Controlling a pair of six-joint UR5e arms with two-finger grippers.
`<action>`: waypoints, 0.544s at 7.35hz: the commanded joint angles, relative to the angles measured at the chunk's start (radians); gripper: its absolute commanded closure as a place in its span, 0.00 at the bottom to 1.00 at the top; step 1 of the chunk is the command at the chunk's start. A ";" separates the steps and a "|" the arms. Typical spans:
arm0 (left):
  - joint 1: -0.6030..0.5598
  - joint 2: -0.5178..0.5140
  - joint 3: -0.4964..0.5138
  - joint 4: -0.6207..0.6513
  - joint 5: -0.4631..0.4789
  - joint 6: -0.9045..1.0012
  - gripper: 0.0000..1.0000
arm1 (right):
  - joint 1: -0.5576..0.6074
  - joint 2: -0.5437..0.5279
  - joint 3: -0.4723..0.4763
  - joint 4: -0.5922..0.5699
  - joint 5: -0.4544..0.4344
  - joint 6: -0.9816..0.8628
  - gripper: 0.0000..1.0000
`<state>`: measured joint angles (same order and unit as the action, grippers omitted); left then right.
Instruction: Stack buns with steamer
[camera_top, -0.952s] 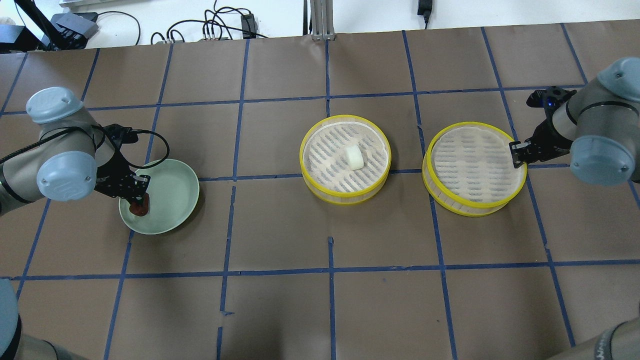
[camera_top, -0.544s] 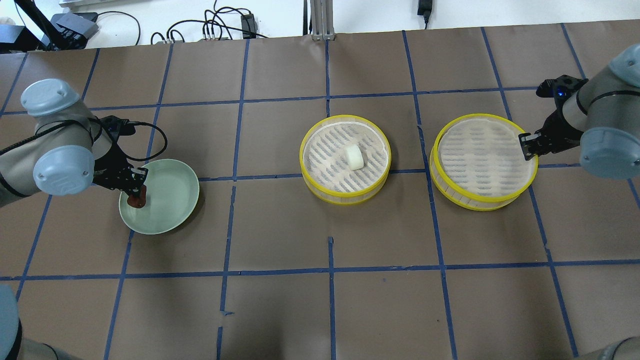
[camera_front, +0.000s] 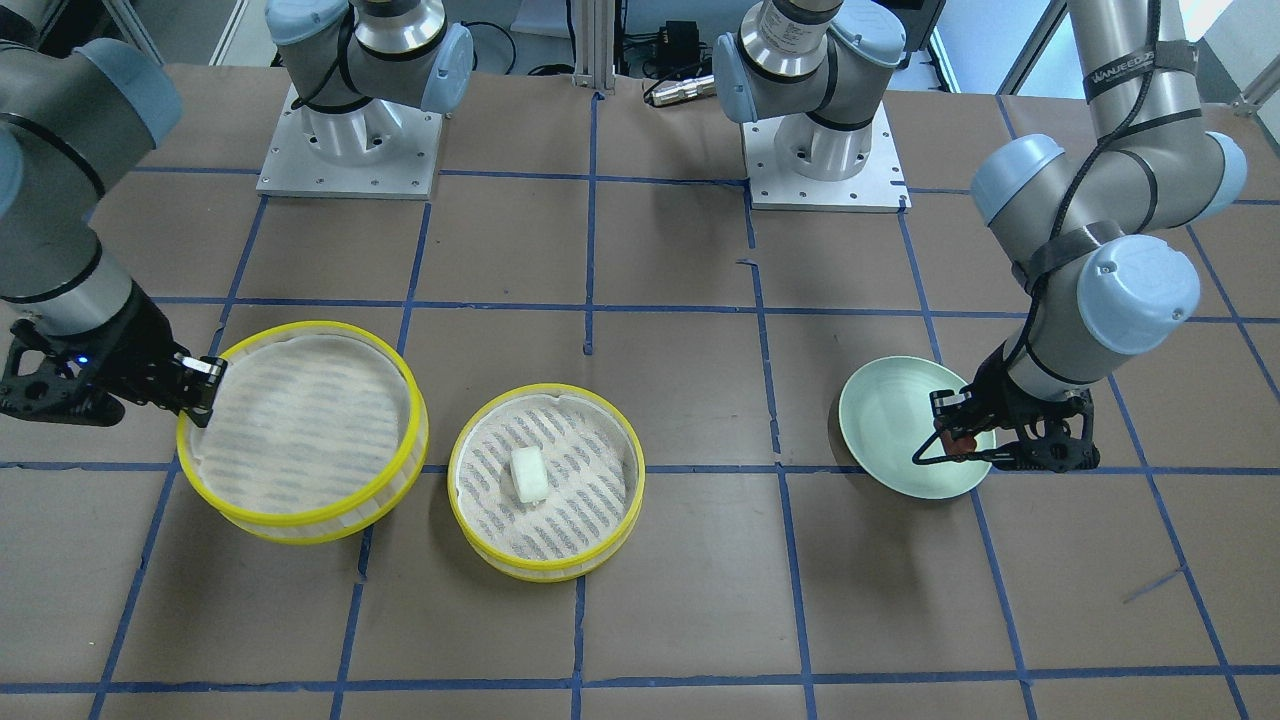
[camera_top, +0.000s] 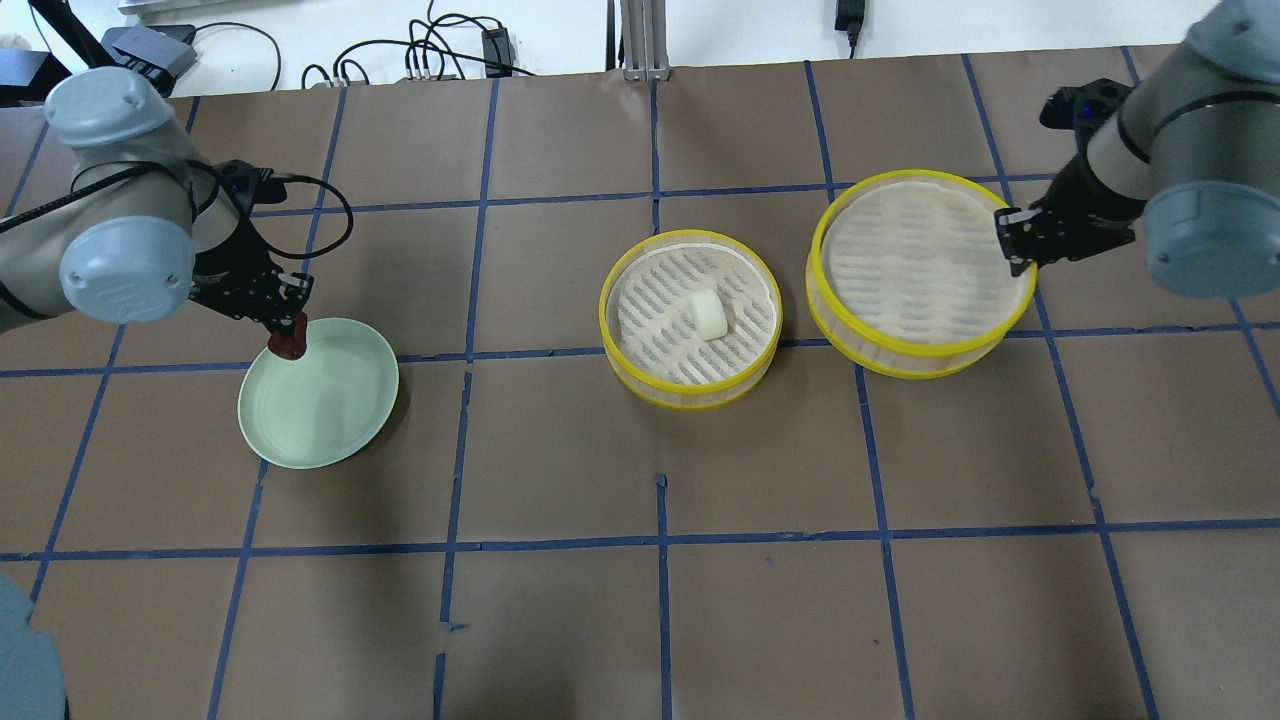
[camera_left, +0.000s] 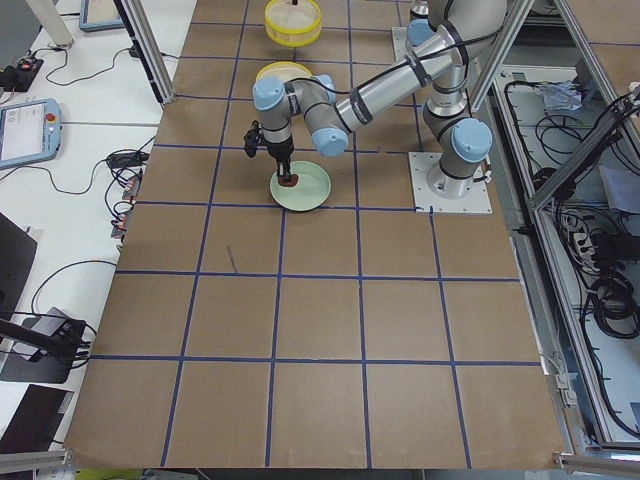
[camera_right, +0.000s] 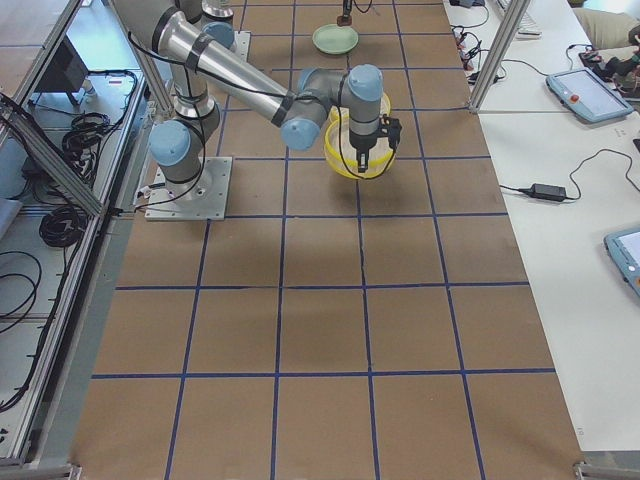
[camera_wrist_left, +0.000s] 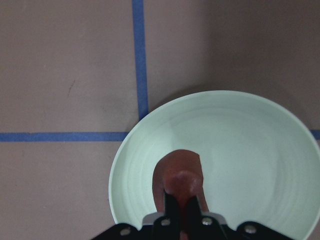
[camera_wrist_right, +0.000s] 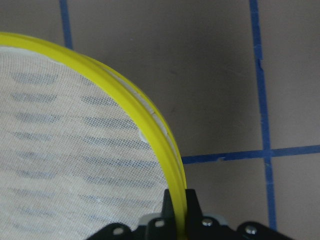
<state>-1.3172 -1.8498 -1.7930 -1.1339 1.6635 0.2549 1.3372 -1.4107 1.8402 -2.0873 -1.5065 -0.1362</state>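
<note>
While the left gripper (camera_top: 288, 330) is clamped on the reddish-brown bun (camera_top: 290, 347), holding it over the edge of the pale green plate (camera_top: 320, 410), the right gripper (camera_top: 1012, 246) is pinched on the rim of an empty yellow-rimmed steamer tray (camera_top: 915, 255). That tray looks tilted and clear of the surface (camera_top: 660, 620).

Step, as judged: both picks made, carry phase. Next likely calls for setting the empty tray squarely onto the centre steamer tray (camera_top: 690, 398), rims aligned, then lowering the brown bun into it.

Brown bun: oval, smooth, glossy. White bun (camera_top: 708, 314): blocky, lying mid-mesh in the centre tray.
</note>
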 joint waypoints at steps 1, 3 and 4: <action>-0.114 0.004 0.050 -0.032 -0.011 -0.139 0.99 | 0.202 0.086 -0.071 0.000 0.009 0.229 0.93; -0.200 0.015 0.180 -0.204 -0.039 -0.256 0.99 | 0.340 0.182 -0.125 -0.029 0.008 0.408 0.94; -0.227 0.015 0.200 -0.228 -0.057 -0.297 0.99 | 0.370 0.197 -0.137 -0.034 0.006 0.446 0.94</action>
<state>-1.5000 -1.8365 -1.6426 -1.3001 1.6264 0.0268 1.6498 -1.2495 1.7278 -2.1106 -1.4992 0.2352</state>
